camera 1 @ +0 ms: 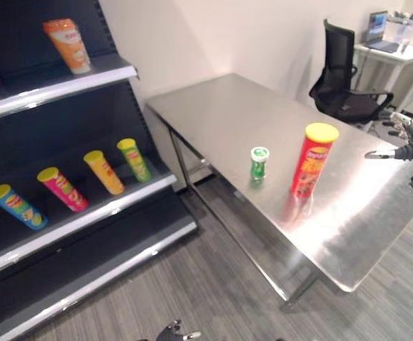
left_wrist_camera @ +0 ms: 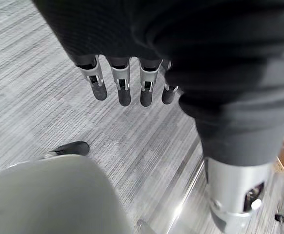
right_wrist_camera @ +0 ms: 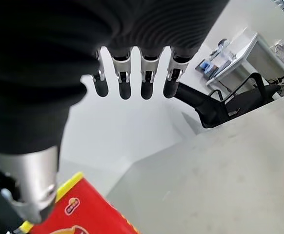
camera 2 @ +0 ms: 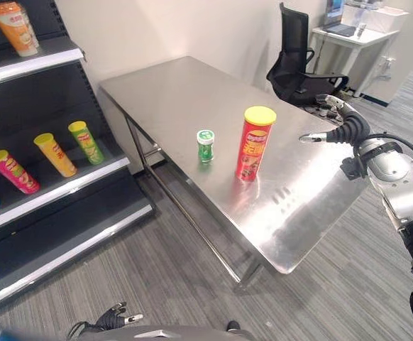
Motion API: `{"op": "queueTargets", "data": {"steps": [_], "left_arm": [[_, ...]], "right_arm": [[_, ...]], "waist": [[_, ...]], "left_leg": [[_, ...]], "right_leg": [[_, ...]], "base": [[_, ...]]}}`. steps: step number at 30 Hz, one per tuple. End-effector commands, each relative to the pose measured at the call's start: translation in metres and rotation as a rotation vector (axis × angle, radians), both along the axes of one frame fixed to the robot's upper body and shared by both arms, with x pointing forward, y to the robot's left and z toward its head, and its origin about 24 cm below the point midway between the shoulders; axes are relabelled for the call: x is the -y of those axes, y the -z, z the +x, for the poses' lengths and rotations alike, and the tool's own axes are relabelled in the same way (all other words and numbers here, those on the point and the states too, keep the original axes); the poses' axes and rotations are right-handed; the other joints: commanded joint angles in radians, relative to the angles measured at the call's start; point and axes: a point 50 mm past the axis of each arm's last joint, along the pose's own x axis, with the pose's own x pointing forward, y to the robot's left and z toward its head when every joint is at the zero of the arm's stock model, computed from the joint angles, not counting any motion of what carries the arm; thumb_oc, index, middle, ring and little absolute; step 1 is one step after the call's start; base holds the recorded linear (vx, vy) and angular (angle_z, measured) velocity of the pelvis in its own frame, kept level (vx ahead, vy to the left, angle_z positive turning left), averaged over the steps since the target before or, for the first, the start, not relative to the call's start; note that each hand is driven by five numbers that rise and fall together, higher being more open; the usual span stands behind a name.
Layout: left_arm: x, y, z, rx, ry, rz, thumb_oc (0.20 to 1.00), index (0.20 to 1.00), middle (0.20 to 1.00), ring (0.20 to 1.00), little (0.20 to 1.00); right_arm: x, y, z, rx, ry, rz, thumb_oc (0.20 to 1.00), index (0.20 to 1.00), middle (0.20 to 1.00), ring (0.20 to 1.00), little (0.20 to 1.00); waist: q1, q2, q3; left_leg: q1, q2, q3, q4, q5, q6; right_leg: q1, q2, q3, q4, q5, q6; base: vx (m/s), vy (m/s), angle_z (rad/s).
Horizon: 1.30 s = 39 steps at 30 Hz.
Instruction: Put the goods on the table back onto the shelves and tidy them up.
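A steel table (camera 1: 221, 114) runs from the centre of the frame toward the lower right. Two goods stand upright on it, just right of centre: a tall red can (camera 1: 313, 160) with a yellow lid, and to its left, near but apart, a short green can (camera 1: 259, 163) with a pale lid.

The right hand (camera 2: 338, 122) hangs above the right edge of the table, to the right of the red can and apart from it. Its fingers (right_wrist_camera: 124, 78) are straight and relaxed, holding nothing. In the right wrist view the red can shows in the lower left, past the thumb.

The left hand (camera 1: 177, 332) shows at the bottom edge, low over the grey floor (camera 1: 192, 284). Its fingers (left_wrist_camera: 124, 87) hang loose and hold nothing.

A dark shelf unit (camera 1: 64, 177) fills the left of the frame. On its upper shelf an orange can (camera 1: 68, 45) leans back at upper left. On the middle shelf four cans lean in a row, from left to right: blue (camera 1: 17, 206), pink (camera 1: 62, 189), yellow (camera 1: 104, 172) and green (camera 1: 134, 159).

A black office chair (camera 1: 343, 82) stands behind the table at upper right, beside a white desk (camera 1: 398, 51) with a laptop (camera 1: 378, 32).
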Motion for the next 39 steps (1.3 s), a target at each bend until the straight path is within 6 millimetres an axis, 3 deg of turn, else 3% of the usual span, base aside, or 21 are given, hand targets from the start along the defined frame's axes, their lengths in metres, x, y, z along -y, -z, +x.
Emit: {"op": "queueTargets", "data": {"steps": [1,13,39], "left_arm": [[-0.009,-0.005,0.018,0.047,0.014,0.023,1.000,1.000,1.000,1.000,1.000],[-0.008,-0.003,0.010,0.033,0.002,0.008,1.000,1.000,1.000,1.000,1.000],[-0.010,-0.003,0.008,0.032,-0.006,0.023,1.000,1.000,1.000,1.000,1.000]], "right_arm": [[-0.007,-0.024,0.009,0.098,-0.017,-0.003,1.000,1.000,1.000,1.000,1.000],[-0.018,-0.028,0.009,0.074,-0.123,0.080,1.000,1.000,1.000,1.000,1.000],[-0.040,-0.019,0.025,0.016,-0.161,-0.059,1.000,1.000,1.000,1.000,1.000]], "waist": [[0.017,-0.075,0.020],[0.044,-0.078,0.023],[0.069,-0.083,0.027]], "left_leg": [[0.031,0.023,0.023,0.011,-0.058,-0.048],[0.010,0.031,-0.024,0.011,-0.043,-0.064],[0.007,0.031,-0.036,0.011,-0.043,-0.064]], "right_leg": [[0.046,-0.048,-0.018,0.018,-0.075,0.060],[0.063,-0.037,-0.068,0.018,-0.090,0.051],[0.071,-0.038,-0.089,0.018,-0.098,0.048]], "base": [[-0.01,-0.024,0.25],[0.00,-0.025,0.14],[0.00,-0.001,0.02]]}}
